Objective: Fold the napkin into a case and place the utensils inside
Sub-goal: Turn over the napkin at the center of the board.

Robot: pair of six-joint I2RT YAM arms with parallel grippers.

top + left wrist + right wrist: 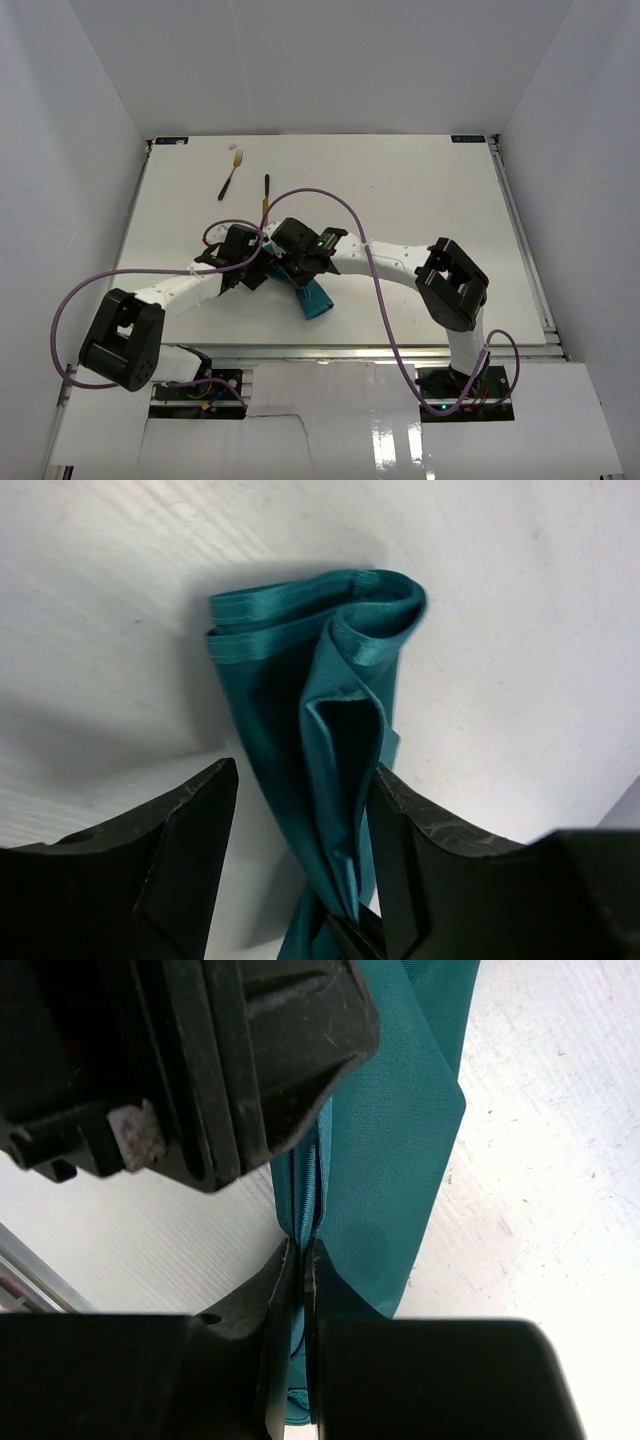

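Far left and toward the back of the table [420, 200]: the fork [232, 172], dark handle, pale head, lying flat. Just right of it is the knife [266, 196], also flat, apart from the fork. Both are well clear of the cloth and untouched. Next over, the left gripper [305, 770]: jaws apart, straddling the napkin [335, 670]. There's a clear gap on one side and the other finger is close against the cloth, can't tell if it presses; it pinches nothing. Right of that, the right gripper [302, 1260]: clamped tight on a thin edge of the napkin, layers squeezed between its fingertips. The napkin itself sits near the middle front of the table, under and just right of the two grippers, bunched into a narrow folded strip with a rolled end and stacked hems. One part runs up into the pinch; how much rests on the table is hard to tell. Not a tidy case yet, judging by the loose loop and gaping pocket. Handling guess: light, limp, slightly shiny weave so likely slick. Layers will probably slide over each other and sag once a hold lets go; no breakage risk. Best hold looks like the stacked hem or a corner, all layers pinched together. Utensils: stiff, slim, light, flat on the surface, so awkward to get under; mid-handle, jaws across it, seems the spot.
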